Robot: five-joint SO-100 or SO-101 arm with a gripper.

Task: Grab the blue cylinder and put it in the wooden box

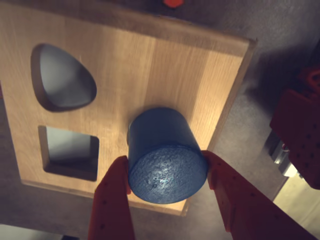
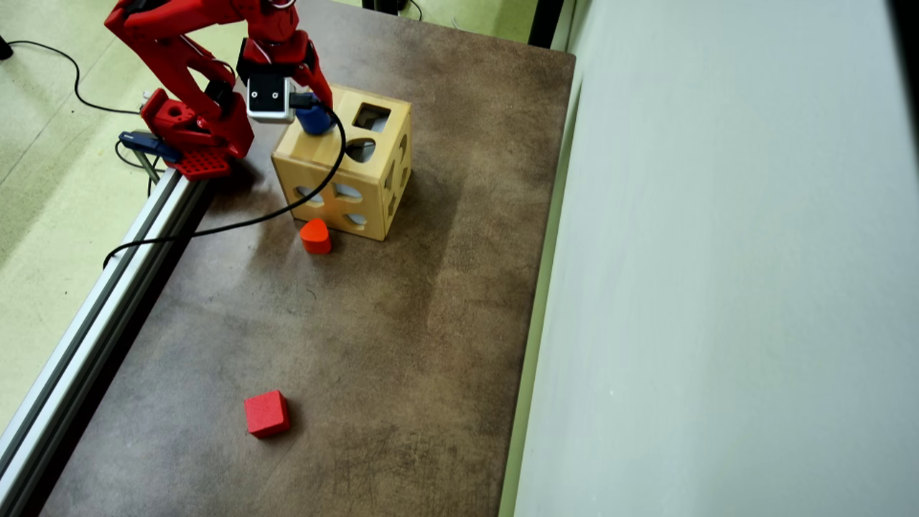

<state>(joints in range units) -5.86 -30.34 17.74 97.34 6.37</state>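
Blue block: the short solid blue cylinder is clamped between the red two-finger gripper, one finger on each side, over the box's top face.
Gripper: closed onto the cylinder's sides, in the overhead view too.
Box: the large light-wood cube box has rounded and square cut-outs in its top.
Table: the brown mottled table carries an orange-red rounded block just beside the box and a red cube well apart.

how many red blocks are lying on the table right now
2. A rounded red block lies on the table just in front of the wooden box; a red cube sits alone near the lower edge of the overhead view. Others may be hidden behind the box.
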